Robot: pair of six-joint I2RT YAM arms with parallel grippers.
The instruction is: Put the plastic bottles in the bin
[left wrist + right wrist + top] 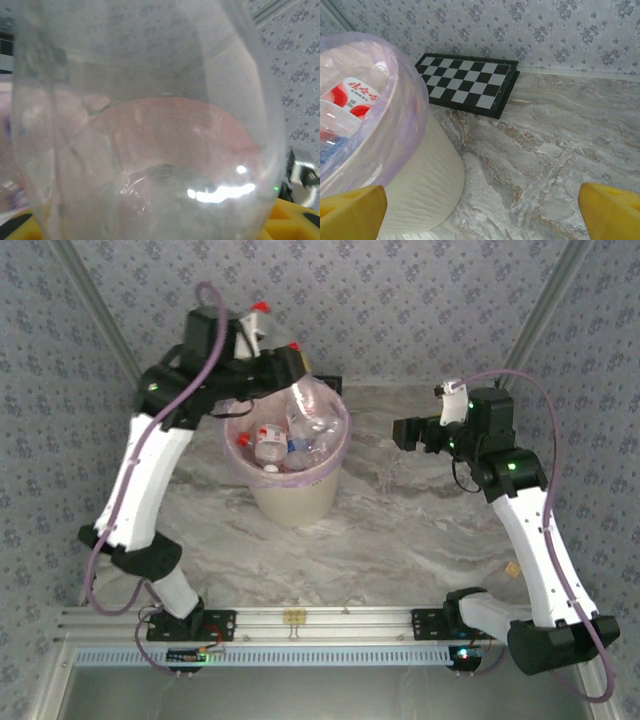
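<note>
Left hand (294,362) pinches a clear bottle (307,408), long axis slanting down into the bin (296,498); right hand (405,430) spread. The right wrist view reveals a chessboard (470,82) at the table (560,145)'s far edge.

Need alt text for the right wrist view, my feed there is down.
The right gripper hangs open and empty, yellow fingertips at the bottom corners, over the marble table beside the cream bin. Its pink bag holds plastic bottles, one red-and-white labelled. A checkerboard lies by the wall.
</note>
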